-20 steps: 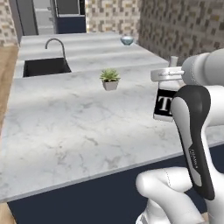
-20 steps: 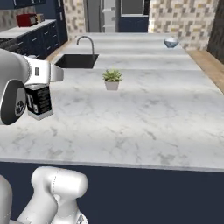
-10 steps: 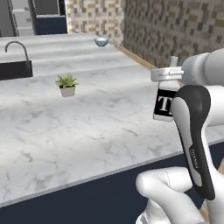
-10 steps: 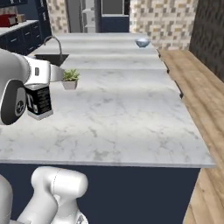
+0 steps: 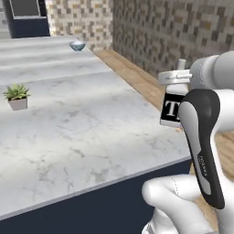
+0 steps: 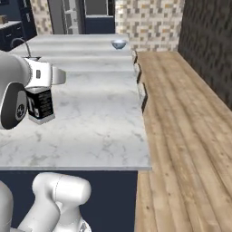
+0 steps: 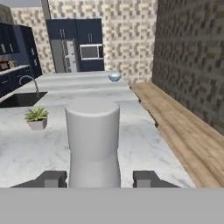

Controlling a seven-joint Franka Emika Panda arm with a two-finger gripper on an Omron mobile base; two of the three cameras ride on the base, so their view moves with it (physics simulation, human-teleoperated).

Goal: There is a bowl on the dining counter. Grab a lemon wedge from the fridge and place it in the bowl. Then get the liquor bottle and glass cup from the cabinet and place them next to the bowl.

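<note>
The end effector (image 7: 99, 178) is pinching the liquor bottle (image 5: 175, 101), one finger on each side of its body, and holds it upright in the air above the near part of the marble desk (image 5: 87, 123). The bottle's black label with white lettering faces the left base camera, and its pale cap (image 7: 92, 114) stands in front of the hand camera. The bowl (image 6: 118, 44) sits far off at the desk's far end by the tiled wall. A small potted plant (image 5: 17, 96) stands on the desk between them, off to the left
</note>
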